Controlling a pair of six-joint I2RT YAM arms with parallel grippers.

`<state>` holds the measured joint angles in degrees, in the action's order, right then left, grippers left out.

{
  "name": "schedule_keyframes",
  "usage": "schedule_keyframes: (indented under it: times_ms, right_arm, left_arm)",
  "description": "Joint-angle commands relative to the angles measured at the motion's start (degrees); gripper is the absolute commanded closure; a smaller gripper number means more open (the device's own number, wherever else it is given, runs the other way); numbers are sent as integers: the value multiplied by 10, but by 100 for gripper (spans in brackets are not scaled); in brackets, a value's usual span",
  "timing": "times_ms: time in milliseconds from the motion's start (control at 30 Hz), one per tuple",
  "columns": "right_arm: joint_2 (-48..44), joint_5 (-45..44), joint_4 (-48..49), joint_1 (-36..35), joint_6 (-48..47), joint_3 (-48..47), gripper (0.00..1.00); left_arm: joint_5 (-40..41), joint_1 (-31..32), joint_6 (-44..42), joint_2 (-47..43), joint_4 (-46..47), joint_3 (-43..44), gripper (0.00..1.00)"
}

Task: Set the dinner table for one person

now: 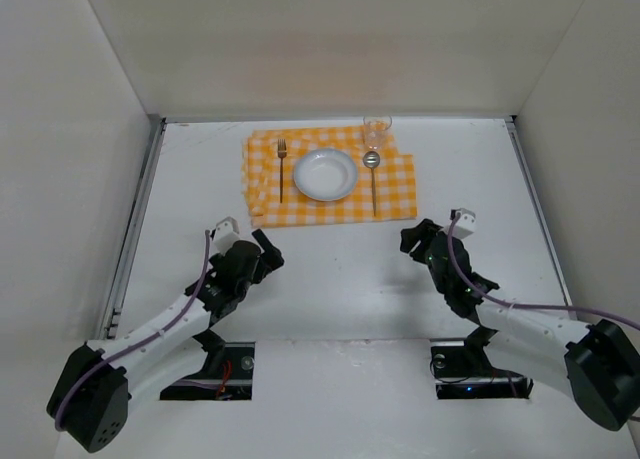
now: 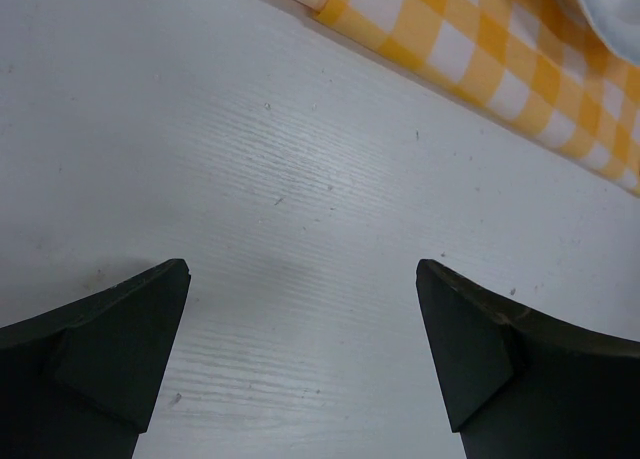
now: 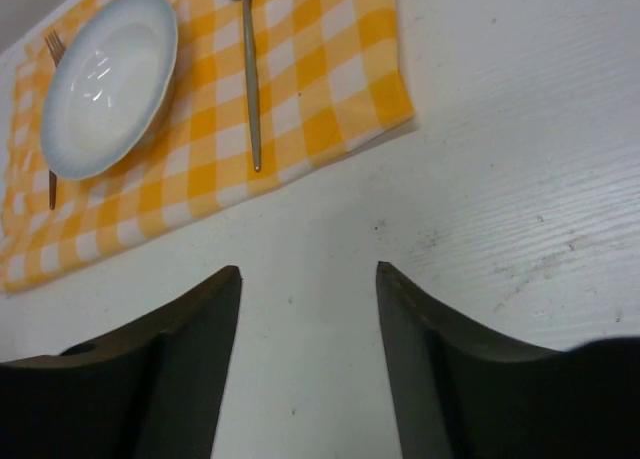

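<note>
Setting judged complete: round white ceramic plate, metal fork, metal spoon and clear drinking glass lie on the orange-and-white checked cloth, ahead of both claws on the flat matte white dinner table. Left claw and right claw stand apart, empty. Only the top view shows the glass.

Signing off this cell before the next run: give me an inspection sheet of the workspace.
Surface: white dinner table, faint scuffs, bare around the checked cloth.
Job's things: plate centred on the cloth, fork left of it, spoon right of it, glass just beyond the spoon.
Clutter: nothing seen.
Grippers: left gripper and right gripper open, empty, above bare table nearer than the cloth.
Cables: purple cable along each arm, clear of the setting.
Surroundings: plain white walls on three sides.
</note>
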<state>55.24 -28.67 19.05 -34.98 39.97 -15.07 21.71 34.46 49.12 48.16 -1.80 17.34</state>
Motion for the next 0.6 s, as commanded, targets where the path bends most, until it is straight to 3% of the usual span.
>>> schedule_keyframes:
  times_ms: [0, 567]
  right_arm:
    - [7, -33, 56, -3, -10, -8, 32]
    - [43, -28, 78, 4, -9, -9, 30]
  left_arm:
    - [18, 2, 26, 1, 22, -16, 0]
    - [30, 6, -13, 45, 87, -31, 0]
